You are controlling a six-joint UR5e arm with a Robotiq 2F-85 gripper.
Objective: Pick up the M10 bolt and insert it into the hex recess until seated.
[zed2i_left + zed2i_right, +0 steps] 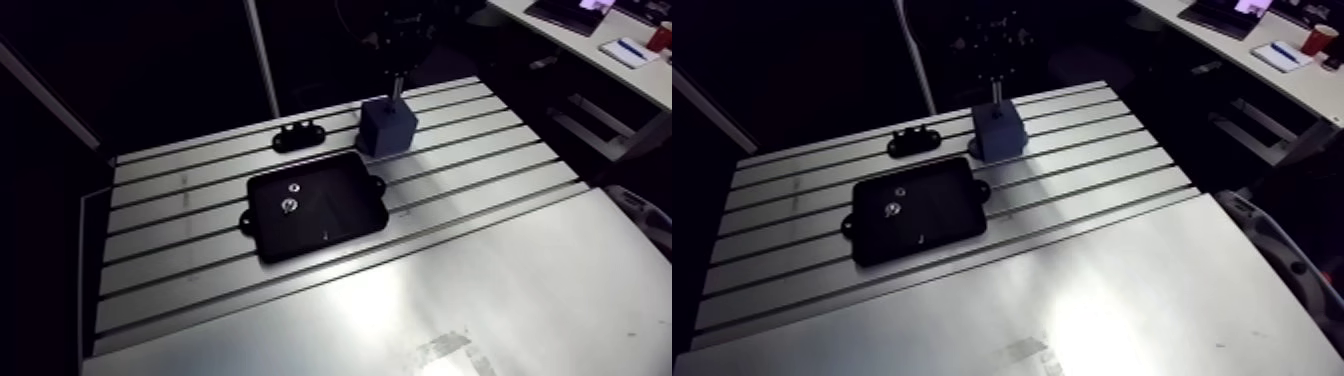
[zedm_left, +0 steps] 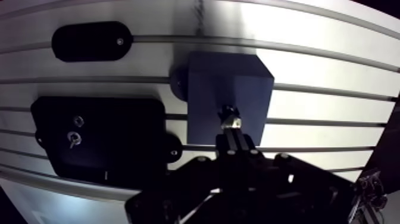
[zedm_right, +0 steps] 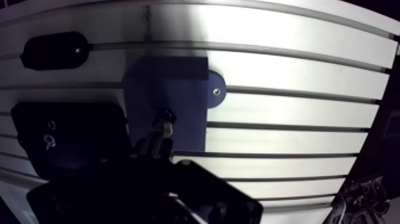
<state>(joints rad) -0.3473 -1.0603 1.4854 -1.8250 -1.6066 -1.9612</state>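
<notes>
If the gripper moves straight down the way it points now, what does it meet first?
Most likely the top of the blue block: the gripper points down at it, and the bolt it holds would touch first. The gap between them is hard to judge.

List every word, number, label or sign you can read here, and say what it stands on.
None can be read. The blue block, black tray, small black plate, slotted table and the bolt held in the pincer show no legible lettering; any marks are too dark or small to tell.
</notes>
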